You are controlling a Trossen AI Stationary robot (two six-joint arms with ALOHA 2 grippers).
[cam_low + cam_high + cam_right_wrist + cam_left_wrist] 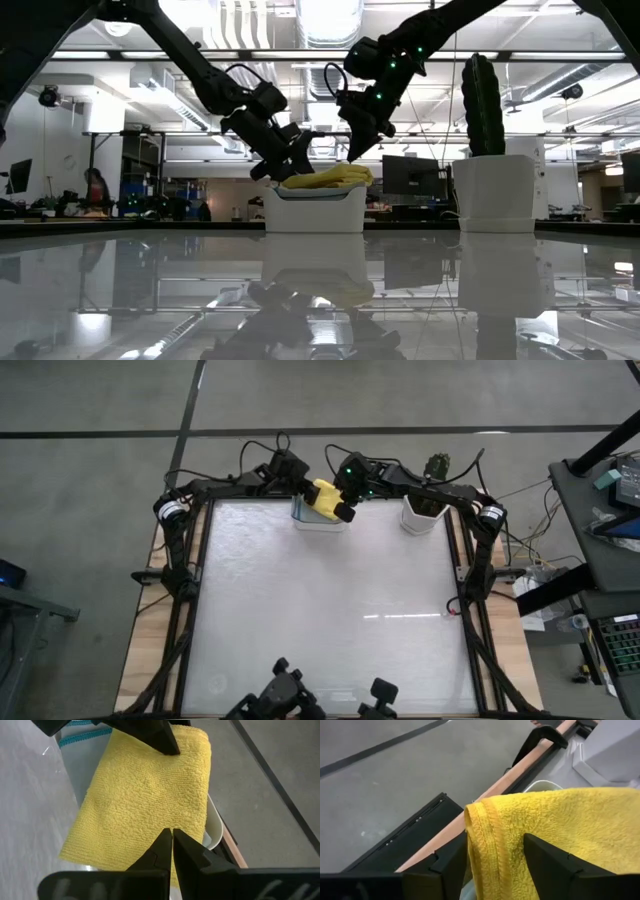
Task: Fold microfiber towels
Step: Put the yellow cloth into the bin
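Grey concrete floor (90, 420) (dark seams), bright ceiling lights (330, 15) overhead.

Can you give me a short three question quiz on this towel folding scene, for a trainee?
1. True or false: the yellow towel lies on top of the white tub.
2. Which claw is shut: A) left claw, B) right claw?
3. Fill in: beside the tub stands a white pot holding a ____.

Key:
1. True.
2. B. Its fingers meet above the towel, while the left claw's fingers stand apart on either side of the towel's folded edge.
3. Cactus.
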